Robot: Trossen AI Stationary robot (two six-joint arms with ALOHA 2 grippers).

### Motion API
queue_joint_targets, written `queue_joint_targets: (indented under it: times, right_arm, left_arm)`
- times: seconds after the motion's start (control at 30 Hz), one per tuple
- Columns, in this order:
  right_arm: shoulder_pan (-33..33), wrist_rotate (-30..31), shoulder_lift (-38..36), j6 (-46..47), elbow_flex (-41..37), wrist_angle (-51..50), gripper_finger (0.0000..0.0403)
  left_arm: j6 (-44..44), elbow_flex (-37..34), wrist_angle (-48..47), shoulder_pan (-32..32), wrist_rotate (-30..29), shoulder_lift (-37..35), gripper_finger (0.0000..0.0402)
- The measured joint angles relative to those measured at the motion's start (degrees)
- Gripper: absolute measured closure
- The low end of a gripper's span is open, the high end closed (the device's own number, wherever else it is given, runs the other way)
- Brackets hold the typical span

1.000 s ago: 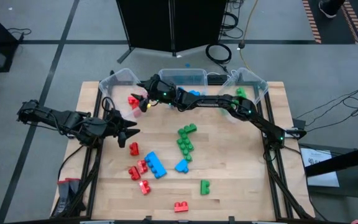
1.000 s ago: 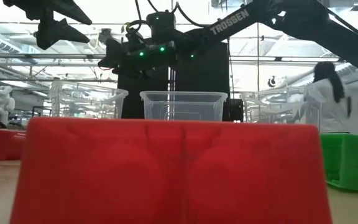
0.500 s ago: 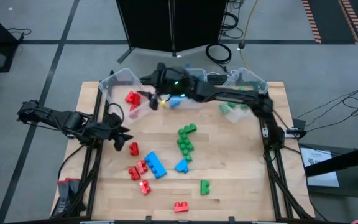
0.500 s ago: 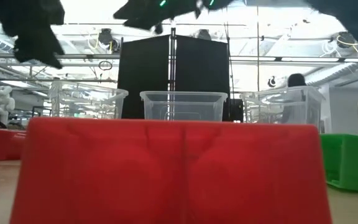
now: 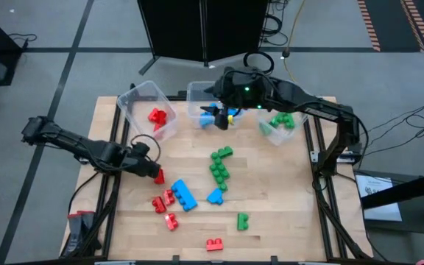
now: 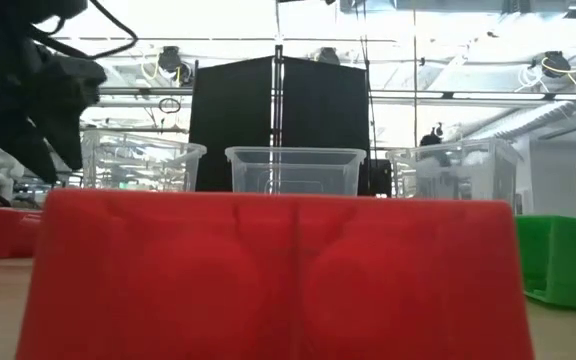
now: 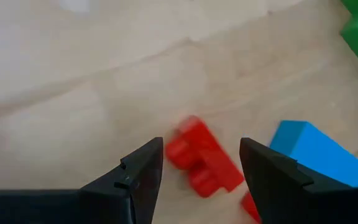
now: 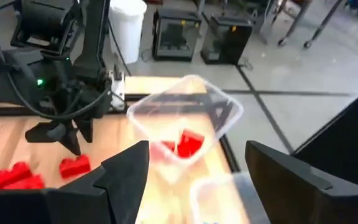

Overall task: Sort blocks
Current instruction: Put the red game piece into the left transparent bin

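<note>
Red, blue and green blocks lie scattered on the wooden table (image 5: 285, 191). My left gripper (image 5: 153, 166) is open and points down over a small red block (image 7: 201, 163), also seen from above (image 5: 158, 176). Its two fingers stand on either side of that block without touching it. My right gripper (image 8: 197, 180) is open and holds nothing. It hangs high over the middle clear bin (image 5: 201, 92), pointing toward the table's left. The left bin (image 5: 135, 99) holds red blocks (image 5: 157, 115), the middle one blue blocks (image 5: 209, 119), and the right bin (image 5: 300, 99) green blocks (image 5: 280, 121).
Green blocks (image 5: 219, 165) lie mid-table, with blue blocks (image 5: 184, 195) and red blocks (image 5: 164, 202) just beside my left gripper. More blocks sit near the front edge: a green one (image 5: 242, 220) and a red one (image 5: 214, 244). A large red block (image 6: 268, 270) fills the low view.
My right gripper has risen and swung from the left bin toward the table's right, ending over the middle bin. My left gripper has sunk toward the small red block and tipped over to point downward.
</note>
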Motion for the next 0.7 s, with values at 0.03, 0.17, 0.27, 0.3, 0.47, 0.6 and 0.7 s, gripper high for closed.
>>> queue_joint_targets:
  times: [0.03,0.17,0.27,0.3,0.47,0.6,0.7]
  right_arm:
    - [0.0,0.0,-0.4,0.4,0.0,-1.4,0.0142]
    - [0.2,-0.1,-0.3,2.0,0.0,-8.6,0.0142]
    - [0.6,-0.2,0.3,2.8,-0.1,-12.0,0.0142]
    - [0.7,-0.3,0.4,2.8,0.0,-12.8,0.0142]
    - [1.8,-0.4,0.5,2.8,-0.1,-14.5,0.0142]
    - [2.0,-0.4,0.5,2.7,-0.1,-14.4,0.0142]
    - [2.1,-0.4,0.5,2.7,-0.1,-14.5,0.0142]
  left_arm:
    - [1.0,0.0,1.9,-0.3,0.0,1.5,0.0192]
    - [4.3,0.1,6.4,-1.4,0.2,6.6,0.0192]
    - [2.1,0.8,3.8,-1.8,0.1,9.1,0.0192]
    - [1.0,1.0,2.4,-2.0,0.1,9.6,0.0192]
    - [-6.2,1.4,2.0,-2.9,-0.5,10.6,0.0192]
    - [-12.2,1.5,5.5,-3.8,-1.8,10.8,0.0192]
    - [-15.3,1.5,4.9,-4.4,-1.7,12.9,0.0192]
